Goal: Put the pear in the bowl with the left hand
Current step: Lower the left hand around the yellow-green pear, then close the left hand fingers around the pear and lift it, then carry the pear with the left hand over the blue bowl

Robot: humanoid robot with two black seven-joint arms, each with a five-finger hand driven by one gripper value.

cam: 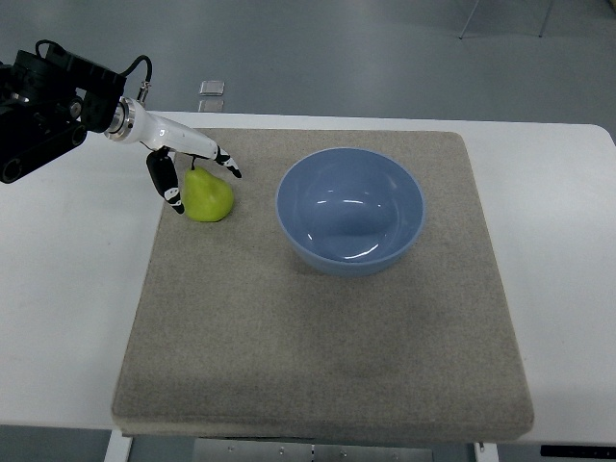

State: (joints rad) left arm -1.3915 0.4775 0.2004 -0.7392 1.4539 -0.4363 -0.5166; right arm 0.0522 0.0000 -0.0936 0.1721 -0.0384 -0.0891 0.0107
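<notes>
A yellow-green pear (pixel 209 196) lies on the tan mat (pixel 318 327) near its far left corner. A light blue bowl (pixel 350 211) stands empty on the mat, to the right of the pear. My left hand (pixel 197 178) comes in from the upper left and sits at the pear. Its fingers (pixel 171 188) are spread around the pear's left side and top, touching or nearly touching it. The pear rests on the mat. My right hand is out of view.
The mat lies on a white table (pixel 67 318). A small clear object (pixel 213 88) lies on the floor beyond the table's far edge.
</notes>
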